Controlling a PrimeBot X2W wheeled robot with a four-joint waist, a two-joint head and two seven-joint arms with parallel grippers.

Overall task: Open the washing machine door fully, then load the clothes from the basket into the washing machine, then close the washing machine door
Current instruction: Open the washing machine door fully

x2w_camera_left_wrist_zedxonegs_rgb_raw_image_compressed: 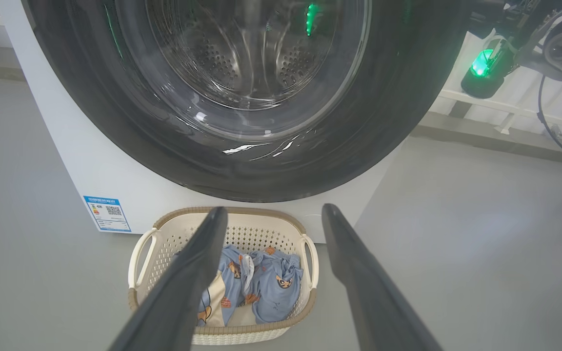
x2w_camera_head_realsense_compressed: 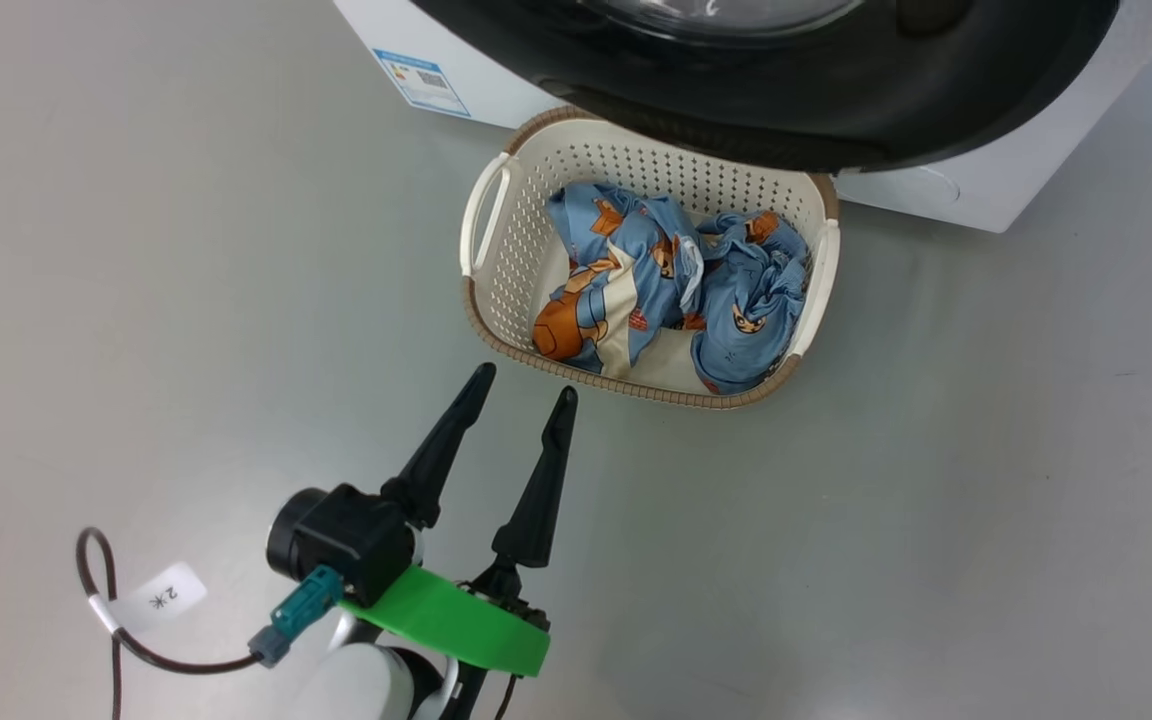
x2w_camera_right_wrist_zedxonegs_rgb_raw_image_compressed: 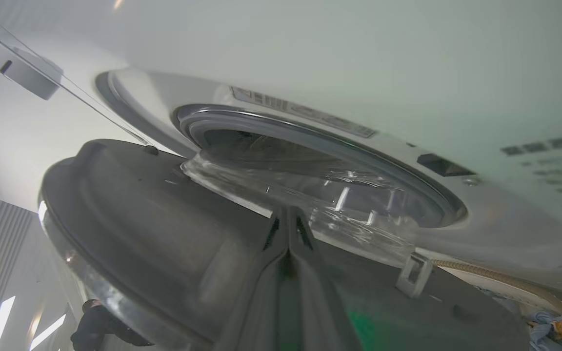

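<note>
The cream basket (x2w_camera_head_realsense_compressed: 636,165) stands on the floor against the white washing machine (x2w_camera_head_realsense_compressed: 936,195), with the light blue printed clothes (x2w_camera_head_realsense_compressed: 656,290) bunched inside. The washing machine door (x2w_camera_head_realsense_compressed: 836,90), black-rimmed, hangs partly open over the basket's far edge. My left gripper (x2w_camera_head_realsense_compressed: 526,382) is open and empty, just short of the basket's near rim, fingers pointing at it. In the left wrist view, its fingers (x2w_camera_left_wrist_zedxonegs_rgb_raw_image_compressed: 198,263) frame the basket (x2w_camera_left_wrist_zedxonegs_rgb_raw_image_compressed: 164,248) and clothes (x2w_camera_left_wrist_zedxonegs_rgb_raw_image_compressed: 266,282) below the door (x2w_camera_left_wrist_zedxonegs_rgb_raw_image_compressed: 398,97). My right gripper (x2w_camera_right_wrist_zedxonegs_rgb_raw_image_compressed: 288,214) is shut, lying along the door's inner face (x2w_camera_right_wrist_zedxonegs_rgb_raw_image_compressed: 139,209) beside the glass bowl.
Bare grey floor spreads to the left and right of the basket. A blue label (x2w_camera_head_realsense_compressed: 421,80) marks the washer's lower corner. A dark cable with a white tag (x2w_camera_head_realsense_compressed: 151,600) loops beside my left wrist. My right arm (x2w_camera_left_wrist_zedxonegs_rgb_raw_image_compressed: 554,44) reaches in by the door's right edge.
</note>
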